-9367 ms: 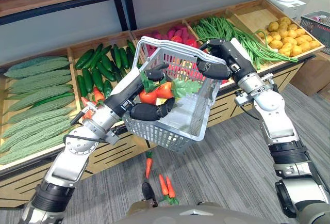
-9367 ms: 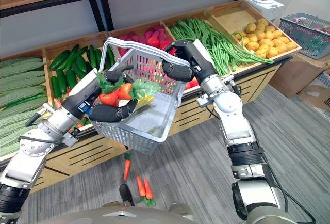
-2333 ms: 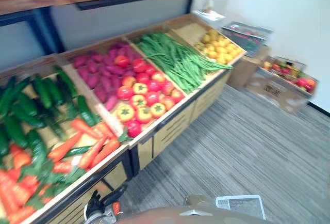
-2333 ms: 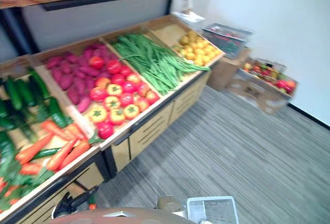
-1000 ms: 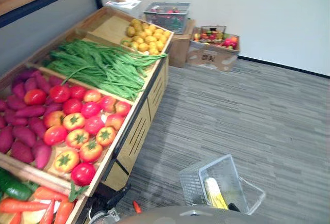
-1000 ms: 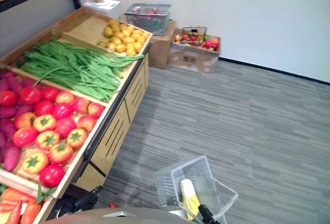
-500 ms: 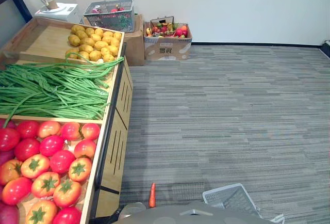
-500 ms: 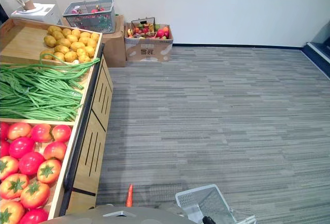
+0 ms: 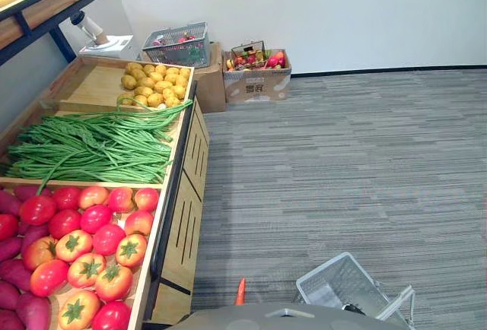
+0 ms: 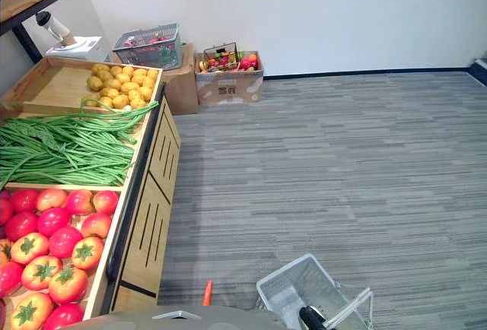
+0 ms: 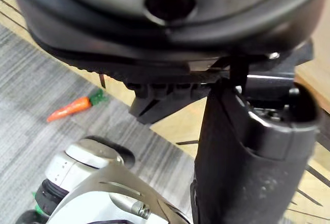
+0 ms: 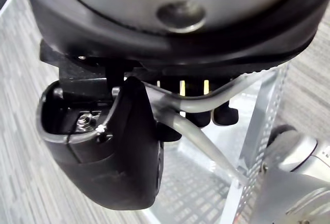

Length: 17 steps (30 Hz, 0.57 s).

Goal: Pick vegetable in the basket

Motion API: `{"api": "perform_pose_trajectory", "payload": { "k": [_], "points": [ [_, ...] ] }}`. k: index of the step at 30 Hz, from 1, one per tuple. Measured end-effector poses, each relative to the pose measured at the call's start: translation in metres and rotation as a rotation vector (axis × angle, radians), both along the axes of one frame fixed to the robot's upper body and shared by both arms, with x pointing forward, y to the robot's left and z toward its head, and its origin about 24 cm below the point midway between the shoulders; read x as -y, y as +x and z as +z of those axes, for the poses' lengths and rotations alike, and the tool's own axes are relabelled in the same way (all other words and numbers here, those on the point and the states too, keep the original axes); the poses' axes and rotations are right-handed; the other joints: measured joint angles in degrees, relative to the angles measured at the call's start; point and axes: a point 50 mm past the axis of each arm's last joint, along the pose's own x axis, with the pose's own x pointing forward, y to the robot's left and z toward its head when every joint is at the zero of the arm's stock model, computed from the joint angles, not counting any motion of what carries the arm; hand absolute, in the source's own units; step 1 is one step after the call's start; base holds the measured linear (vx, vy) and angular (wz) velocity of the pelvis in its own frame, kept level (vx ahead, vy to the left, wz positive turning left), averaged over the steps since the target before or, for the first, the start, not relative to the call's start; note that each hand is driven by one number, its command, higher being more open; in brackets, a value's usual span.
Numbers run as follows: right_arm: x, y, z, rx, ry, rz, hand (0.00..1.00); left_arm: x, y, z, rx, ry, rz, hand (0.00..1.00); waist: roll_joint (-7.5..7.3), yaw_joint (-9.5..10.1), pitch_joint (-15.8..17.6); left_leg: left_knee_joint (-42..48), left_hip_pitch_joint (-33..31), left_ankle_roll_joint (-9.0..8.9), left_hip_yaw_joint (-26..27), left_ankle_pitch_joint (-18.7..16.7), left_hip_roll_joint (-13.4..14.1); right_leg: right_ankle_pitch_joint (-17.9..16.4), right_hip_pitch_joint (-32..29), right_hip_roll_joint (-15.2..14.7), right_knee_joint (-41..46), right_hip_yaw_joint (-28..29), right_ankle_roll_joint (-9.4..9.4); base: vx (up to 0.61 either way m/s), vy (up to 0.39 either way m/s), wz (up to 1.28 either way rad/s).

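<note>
The right hand [image 12: 118,146] is closed on the basket's handle [image 12: 206,149]: the fingers [image 12: 224,111] curl over the thin grey wire and the thumb sits under it. The basket [image 10: 288,278] hangs low at the robot's right side, just above the carpet. It is pale grey plastic w/ mesh walls and a mesh floor, a bit tilted. What lies inside I cannot tell. The left hand [image 11: 247,162] holds nothing, the fingers look loose.

On the floor left of the basket lies one carrot [image 9: 240,292], nr. the foot of the wooden stand [image 9: 183,223]. The stand's compartments hold tomatoes [image 9: 84,239], red and orange-yellow, then green beans [image 9: 99,147], then potatoes [image 9: 156,87]. Behind, by the white wall, stand a cardboard box [image 9: 255,87] w/ fruit and a second grey basket [image 9: 176,45].
</note>
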Motion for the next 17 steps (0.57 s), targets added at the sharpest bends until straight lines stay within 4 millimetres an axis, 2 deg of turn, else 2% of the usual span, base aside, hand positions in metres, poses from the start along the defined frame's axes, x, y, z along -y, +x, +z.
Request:
{"api": "perform_pose_trajectory", "payload": {
  "k": [8, 14, 17],
  "points": [
    [-0.007, -0.013, -0.003, -0.044, 0.029, -0.013, 0.00, -0.001, -0.003, -0.001, -0.013, -0.003, -0.011, 1.00, -1.00, 0.17, 0.0, -0.9, 1.0, -0.05, 0.0, 0.1, -0.1, 0.4, 0.9, 0.1, -1.4, 0.6, 0.33, 0.01, 0.006, -0.04],
    [-0.010, -0.014, -0.005, -0.055, 0.038, -0.010, 0.00, -0.004, 0.011, 0.000, 0.002, 0.016, -0.150, 1.00, -1.30, 0.42, 0.0, -0.9, 2.0, 0.33, 0.0, -0.2, -0.6, 0.9, 2.5, 0.1, -3.0, 0.8, -0.25, 0.07, 0.020, -0.02],
    [-0.011, -0.015, -0.005, -0.058, 0.044, 0.003, 0.00, -0.004, 0.010, -0.001, -0.004, 0.014, -0.149, 1.00, -1.58, 0.60, 0.0, -0.9, 2.0, 0.63, 0.0, -0.5, -0.8, 0.9, 2.6, 0.0, -3.0, 0.8, -0.28, 0.04, 0.010, -0.01]
  ]
}}
